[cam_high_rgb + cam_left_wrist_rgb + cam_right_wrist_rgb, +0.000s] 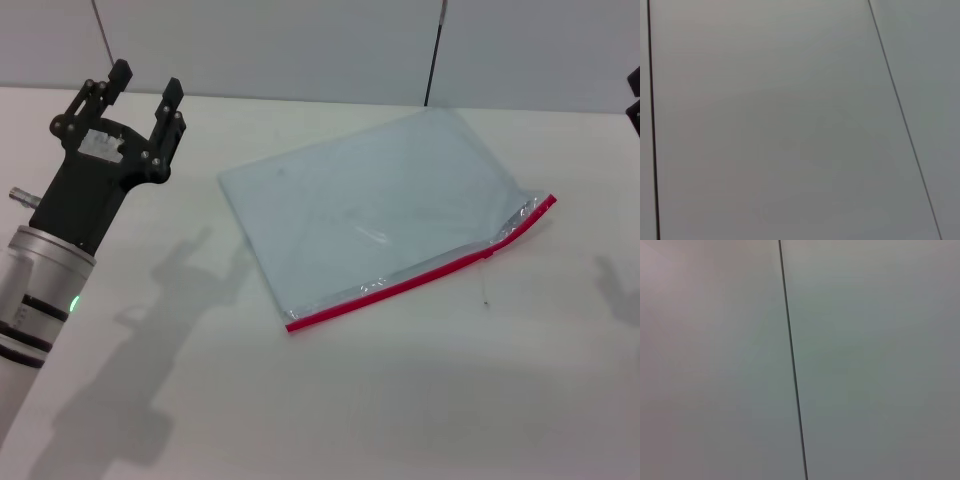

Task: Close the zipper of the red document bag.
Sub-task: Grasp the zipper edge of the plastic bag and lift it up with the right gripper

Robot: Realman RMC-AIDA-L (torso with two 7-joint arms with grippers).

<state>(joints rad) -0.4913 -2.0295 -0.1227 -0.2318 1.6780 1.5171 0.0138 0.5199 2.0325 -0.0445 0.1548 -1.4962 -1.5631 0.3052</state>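
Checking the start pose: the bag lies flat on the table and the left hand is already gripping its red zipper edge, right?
Not quite. In the head view the left hand is open and raised well away from the red document bag, touching nothing. The bag does lie flat on the table.

one red document bag (372,205), one zipper (420,278)

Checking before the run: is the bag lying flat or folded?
Flat: the bag lies spread on the table, red zipper edge nearest the robot.
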